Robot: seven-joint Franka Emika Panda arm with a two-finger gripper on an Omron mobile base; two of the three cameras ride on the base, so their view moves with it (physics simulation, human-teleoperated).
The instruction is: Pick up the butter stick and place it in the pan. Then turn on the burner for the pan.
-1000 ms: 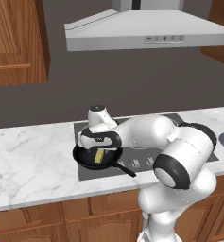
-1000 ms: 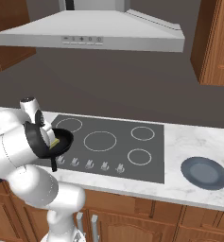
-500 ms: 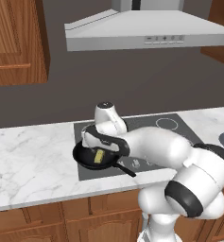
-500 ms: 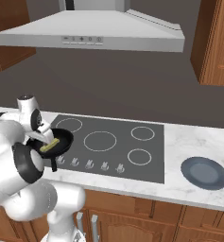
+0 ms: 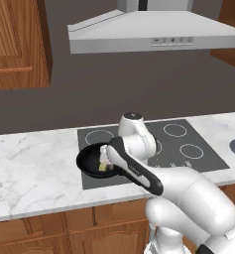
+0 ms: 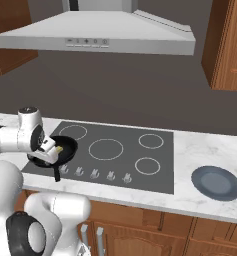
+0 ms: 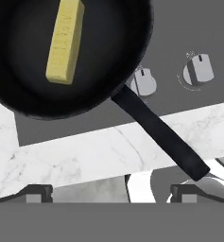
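Observation:
The black pan point(image 7: 114, 47) sits on the front left burner of the cooktop, its long handle point(image 7: 160, 134) pointing toward the counter's front edge. Inside it lies the pale yellow butter stick point(image 7: 65, 41), flat on the pan floor and touching nothing else. My gripper point(image 7: 111, 194) hovers open over the counter edge, back from the pan, with nothing between its fingers. In the left base view the gripper point(image 5: 109, 156) hangs partly in front of the pan point(image 5: 87, 159) and the butter stick point(image 5: 105, 168). From the right the pan point(image 6: 68, 144) and butter stick point(image 6: 59, 148) show beside my hand.
A row of grey knobs point(image 7: 144, 82) runs along the front of the dark cooktop point(image 6: 120, 135), two of them right by the pan handle. A blue-grey plate point(image 6: 215, 181) lies on the marble counter at the right. A range hood point(image 6: 100, 37) hangs overhead.
My hand has drawn back and sideways from above the pan toward the counter's front, and the arm's elbow has swung low. The butter stick stays in the pan.

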